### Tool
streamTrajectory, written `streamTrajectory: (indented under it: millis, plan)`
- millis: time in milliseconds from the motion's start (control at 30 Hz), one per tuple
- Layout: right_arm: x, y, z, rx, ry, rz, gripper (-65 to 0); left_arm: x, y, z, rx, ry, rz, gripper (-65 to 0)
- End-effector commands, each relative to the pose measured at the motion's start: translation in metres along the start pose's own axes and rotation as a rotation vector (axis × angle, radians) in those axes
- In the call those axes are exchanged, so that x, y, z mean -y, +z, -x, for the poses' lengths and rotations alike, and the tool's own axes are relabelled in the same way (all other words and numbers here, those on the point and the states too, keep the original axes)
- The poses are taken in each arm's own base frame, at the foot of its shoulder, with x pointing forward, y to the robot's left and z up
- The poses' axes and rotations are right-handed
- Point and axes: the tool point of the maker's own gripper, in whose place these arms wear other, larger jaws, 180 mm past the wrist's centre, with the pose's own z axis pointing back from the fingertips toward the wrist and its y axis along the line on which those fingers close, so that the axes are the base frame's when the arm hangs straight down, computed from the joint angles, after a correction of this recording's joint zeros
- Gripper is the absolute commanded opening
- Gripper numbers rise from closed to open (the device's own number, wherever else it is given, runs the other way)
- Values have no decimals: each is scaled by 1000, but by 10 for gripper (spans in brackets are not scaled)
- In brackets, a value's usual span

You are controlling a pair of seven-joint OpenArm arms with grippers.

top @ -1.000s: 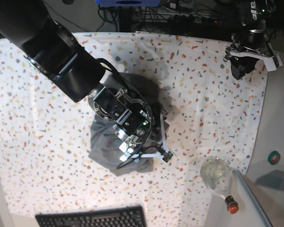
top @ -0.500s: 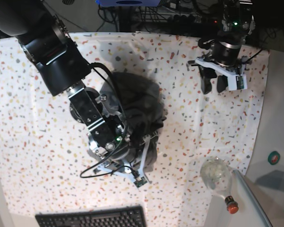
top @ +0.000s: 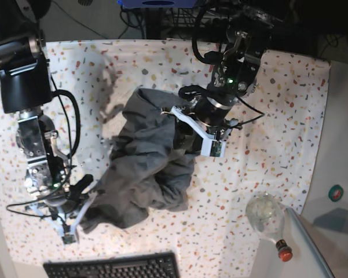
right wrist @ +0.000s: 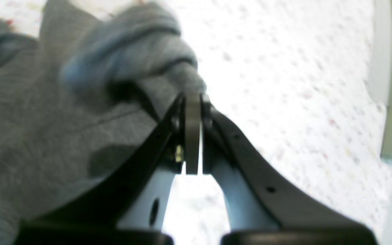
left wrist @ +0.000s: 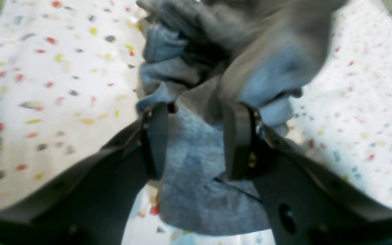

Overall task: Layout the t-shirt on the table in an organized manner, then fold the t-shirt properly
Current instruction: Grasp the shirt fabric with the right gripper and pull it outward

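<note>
The grey t-shirt [top: 150,168] lies crumpled mid-table, drawn out toward the front left. My right gripper [top: 85,197] is at the shirt's front-left end. In the right wrist view this gripper [right wrist: 192,98] is shut, pinching a fold of the t-shirt [right wrist: 46,119]. My left gripper [top: 184,139] is at the shirt's right side. In the left wrist view it [left wrist: 196,109] stands open, its fingers [left wrist: 237,143] apart with bunched t-shirt [left wrist: 277,68] fabric lying between them. The speckled table [top: 278,145] shows all around.
A clear glass bottle [top: 266,217] with a red cap lies at the front right corner. A black keyboard [top: 113,267] sits at the front edge. A plain grey side surface [top: 339,116] borders the table on the right. Cables run along the back.
My right gripper shut on the shirt and pulled it toward the front left, stretching the heap. My left arm swung in from the back right corner onto the shirt's right side.
</note>
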Motion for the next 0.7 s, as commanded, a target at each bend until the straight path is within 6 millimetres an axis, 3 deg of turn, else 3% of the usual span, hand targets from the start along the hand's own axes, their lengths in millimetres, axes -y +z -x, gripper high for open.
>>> streamTrajectory:
  millis: [0,100,167,300,367,433,500,533,633,667]
  plan:
    - [24,4,-24,66,-19,47,-650,5,-1,-5,24,1,12,-415]
    - [58,2,-4,23,-47,104,-650,2,2,3,9,-2,9,-561]
    - [74,0,19,-28,-54,131,-650,-5,12,10,-6,-15,-2,-643]
    - [94,3,47,-72,-101,165,-650,-38,45,21,-19,-20,-71,-650]
    - [94,14,39,-25,-109,165,-650,-58,64,20,-7,-4,-127,-650]
    - [71,30,22,43,-40,107,-650,-80,82,18,10,12,-197,-650]
    - [29,49,3,106,47,22,-650,-104,100,15,23,25,-269,-650]
    - [10,57,-2,108,84,-12,-585,-117,108,16,24,30,-307,-650]
    - [-56,71,-6,66,233,-132,-285,-153,131,19,33,69,-426,-650]
    - [-81,76,-8,66,286,-178,-225,-165,140,20,43,90,-472,-650]
